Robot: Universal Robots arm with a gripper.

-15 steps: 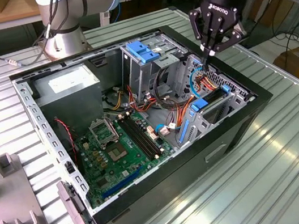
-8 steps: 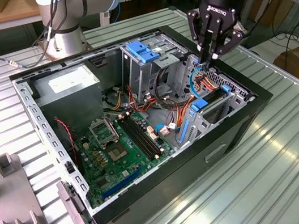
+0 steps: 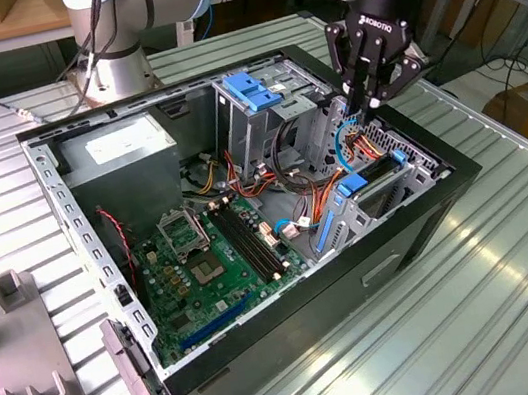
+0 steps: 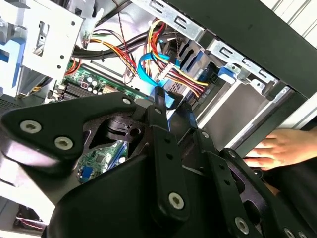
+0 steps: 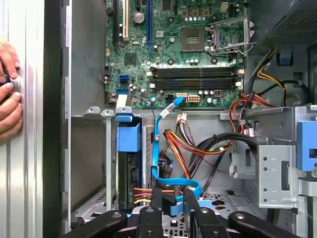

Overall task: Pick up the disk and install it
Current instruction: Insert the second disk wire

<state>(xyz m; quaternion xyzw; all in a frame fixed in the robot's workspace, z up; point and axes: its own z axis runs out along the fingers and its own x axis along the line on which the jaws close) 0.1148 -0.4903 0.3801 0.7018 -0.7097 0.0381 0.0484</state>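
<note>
**Disk seated in its bay, fingers pinched together above it**

The gripper [image 3: 372, 98] hangs over the open PC case [image 3: 420, 222] on the bench [image 3: 524, 296], fingers [image 5: 190, 198] clenched on nothing. The disk [image 5: 130, 178] sits edge-up in the bay just beside them, cables plugged in. A person's hand [image 4: 280, 148] rests outside the case.

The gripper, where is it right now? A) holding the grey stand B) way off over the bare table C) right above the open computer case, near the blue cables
C: in the exterior view the gripper hangs over the open computer case, just above the blue cables by the drive bay.
</note>
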